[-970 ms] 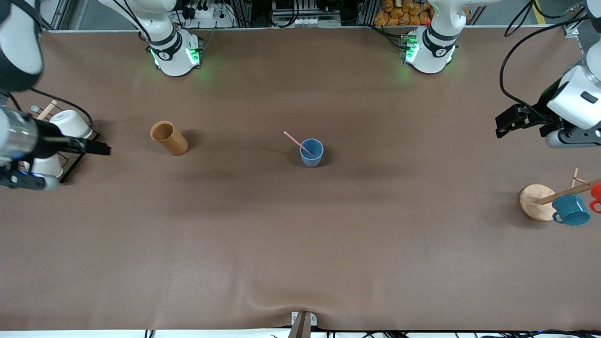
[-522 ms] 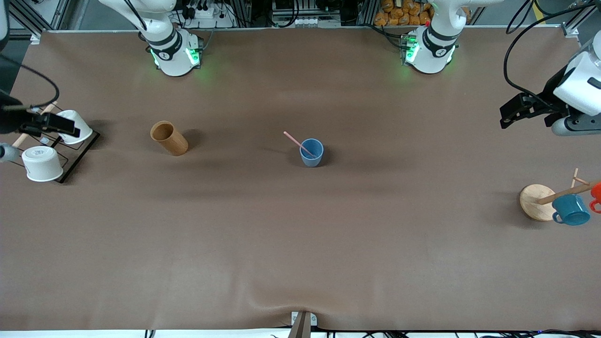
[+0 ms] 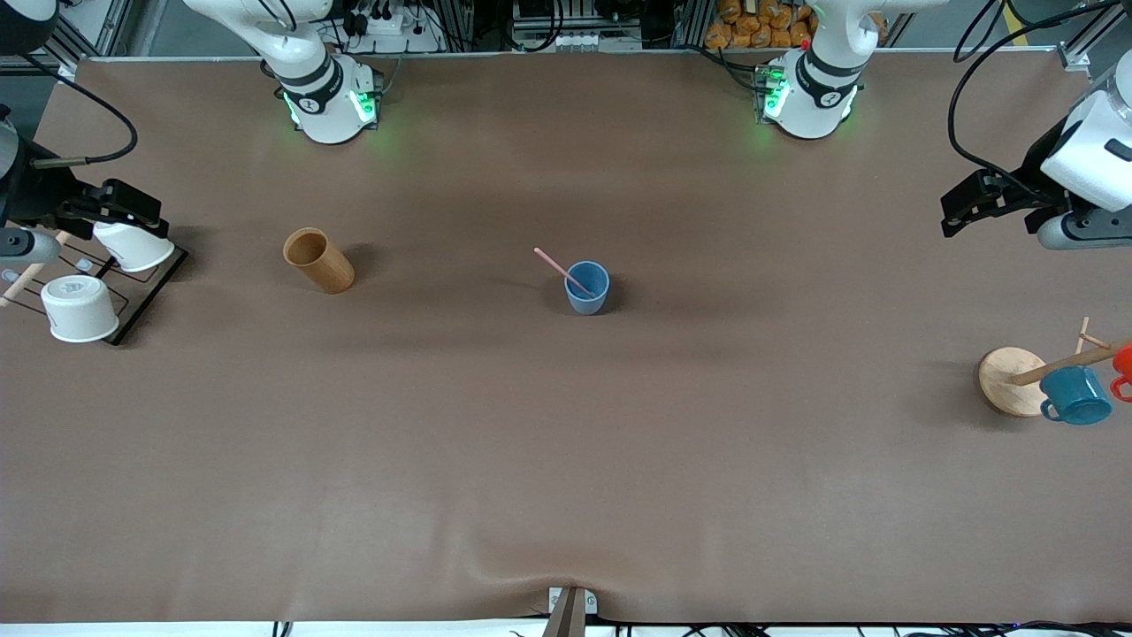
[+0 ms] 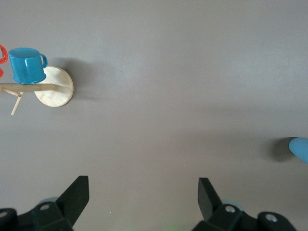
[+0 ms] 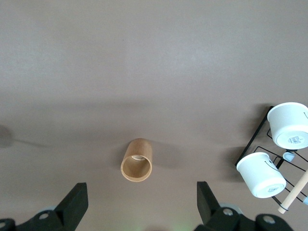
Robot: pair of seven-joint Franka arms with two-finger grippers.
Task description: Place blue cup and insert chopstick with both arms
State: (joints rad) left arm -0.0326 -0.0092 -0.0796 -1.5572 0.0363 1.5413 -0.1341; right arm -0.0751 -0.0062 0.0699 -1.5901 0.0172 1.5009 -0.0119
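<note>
The light-blue cup (image 3: 586,288) stands upright near the middle of the table. The pale-pink chopstick (image 3: 554,264) stands in it, leaning toward the right arm's end. Only the cup's edge shows in the left wrist view (image 4: 301,149). My left gripper (image 3: 959,208) is open and empty, up in the air over the left arm's end of the table; in its wrist view (image 4: 143,185) only bare table lies between the jaws. My right gripper (image 3: 133,211) is open and empty over the rack of white cups; in its wrist view (image 5: 142,190) it is beside the tan holder.
A tan cylindrical holder (image 3: 318,260) stands between the cup and the right arm's end. A black wire rack (image 3: 150,283) holds white cups (image 3: 80,307). A wooden mug stand (image 3: 1013,380) with a teal mug (image 3: 1074,395) is at the left arm's end.
My right gripper has drawn back from beside the rack and now sits over its white cups. My left gripper has risen slightly. The cup and chopstick have not moved.
</note>
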